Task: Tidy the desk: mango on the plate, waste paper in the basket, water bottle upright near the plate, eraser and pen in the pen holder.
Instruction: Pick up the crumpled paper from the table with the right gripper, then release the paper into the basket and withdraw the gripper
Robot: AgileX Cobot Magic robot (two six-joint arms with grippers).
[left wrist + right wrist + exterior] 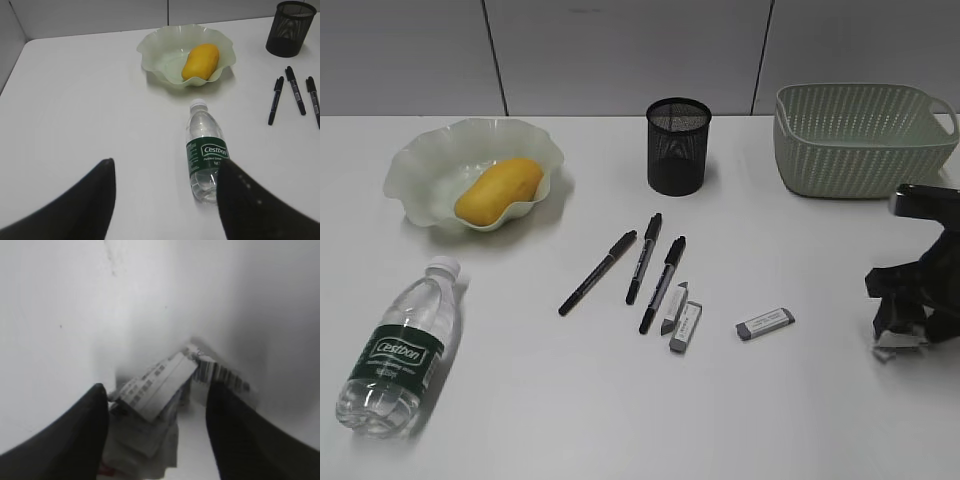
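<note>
The mango (500,190) (200,61) lies in the pale green plate (420,160) (160,50). Near the front left of the desk (520,400), the water bottle (398,350) (205,150) lies on its side, cap toward the plate. My left gripper (166,162) hovers open and empty, high above the desk. Three pens (643,258) and three erasers (765,323) lie mid-desk before the pen holder (678,145). At the right edge my right gripper (900,335) (157,387) is low on the desk and open around the waste paper (150,390), which touches one finger (75,440).
The green basket (860,140) stands at the back right, behind the right arm. A grey wall runs along the desk's far edge. In the left wrist view the pens (295,90) and pen holder (290,27) show at the right.
</note>
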